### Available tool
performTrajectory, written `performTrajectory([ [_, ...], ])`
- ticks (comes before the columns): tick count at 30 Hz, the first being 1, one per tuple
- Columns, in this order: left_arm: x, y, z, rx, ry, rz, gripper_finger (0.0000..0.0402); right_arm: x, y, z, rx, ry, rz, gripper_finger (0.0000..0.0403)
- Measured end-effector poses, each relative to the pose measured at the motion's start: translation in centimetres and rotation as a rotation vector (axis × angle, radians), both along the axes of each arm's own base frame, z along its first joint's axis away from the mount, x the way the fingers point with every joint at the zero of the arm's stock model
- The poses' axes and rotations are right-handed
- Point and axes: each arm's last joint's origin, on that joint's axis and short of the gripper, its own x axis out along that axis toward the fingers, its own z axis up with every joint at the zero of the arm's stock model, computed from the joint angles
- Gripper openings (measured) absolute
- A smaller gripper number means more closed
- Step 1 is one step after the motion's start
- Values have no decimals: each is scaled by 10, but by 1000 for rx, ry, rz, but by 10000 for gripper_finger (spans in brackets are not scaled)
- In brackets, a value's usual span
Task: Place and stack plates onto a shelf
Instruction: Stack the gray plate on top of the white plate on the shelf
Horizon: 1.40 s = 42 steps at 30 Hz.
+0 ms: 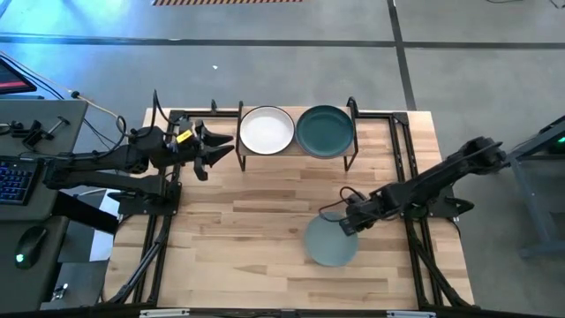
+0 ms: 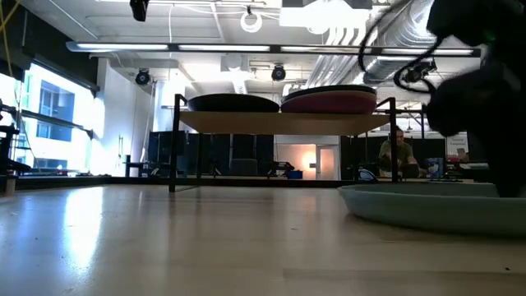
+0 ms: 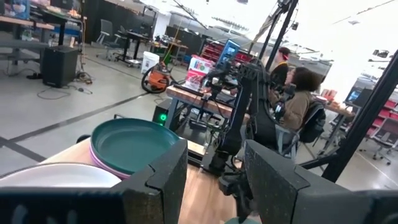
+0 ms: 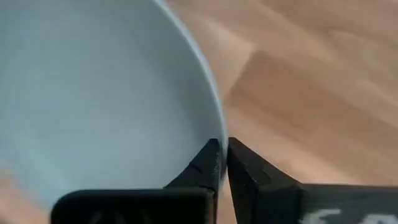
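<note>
The pale blue-green plate [image 1: 331, 243] lies on the tabletop near the right arm; in the low view this pale blue-green plate [image 2: 427, 210] rests flat at the right. My right gripper [image 1: 346, 223] is at its far right rim, shut on it. On the shelf [image 1: 353, 146], the cream-white plate [image 1: 267, 130] lies unstacked, its underside black. The dark teal plate [image 1: 324, 130] tops a stack with a pink plate [image 2: 329, 102] in it. My left gripper [image 1: 216, 146] hovers open by the shelf's left end, touching nothing. My right gripper [image 4: 222, 146] pinches the pale blue-green plate's rim [image 4: 211, 115] between its two fingers, one finger [image 4: 202, 165] on the plate's inner side and the other on the outer side over the table. The plate's underside rests on the tabletop.
The shelf's black posts [image 1: 351, 106] rise at its corners. Black frame rails [image 1: 406, 141] run along the table's left and right sides. Bare wood [image 1: 256, 230] lies between the arms. People sit at desks [image 3: 298, 99] in the room beyond.
</note>
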Motion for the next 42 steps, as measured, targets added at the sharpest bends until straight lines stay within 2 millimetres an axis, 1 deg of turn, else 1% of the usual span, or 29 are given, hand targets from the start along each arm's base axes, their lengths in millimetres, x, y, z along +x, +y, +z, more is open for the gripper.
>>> performTrajectory([
  [2,0,0,0,11,1,0,147,-1,0,12,37,-67,17,3],
  [6,-2,0,2,18,-7,1,147,-9,-2,39,119,-183,30,2],
  [10,-2,0,1,18,-3,4,147,-6,-8,74,142,-303,35,1],
  [13,-2,0,1,17,-3,4,147,4,-13,101,110,-357,67,0],
  [15,-2,0,1,18,-5,4,147,15,-19,117,69,-388,95,0],
  [18,-2,0,3,20,-22,4,147,37,-34,140,-8,-444,125,0],
  [20,-2,0,5,21,-38,4,147,56,-50,158,-78,-509,137,0],
  [23,-2,0,5,22,-44,4,147,82,-78,187,-208,-571,183,0],
  [25,-2,0,7,24,-67,4,147,95,-100,202,-292,-561,220,0],
  [28,-3,0,14,29,-132,4,147,112,-133,218,-390,-513,253,0],
  [31,-6,0,22,46,-221,5,147,128,-167,229,-447,-481,262,0],
  [35,-8,-1,29,84,-290,12,147,147,-211,241,-470,-502,243,0],
  [38,-9,-1,32,88,-318,13,147,160,-240,241,-479,-486,203,0],
  [42,-9,-1,31,86,-314,13,147,174,-272,233,-437,-494,174,0],
])
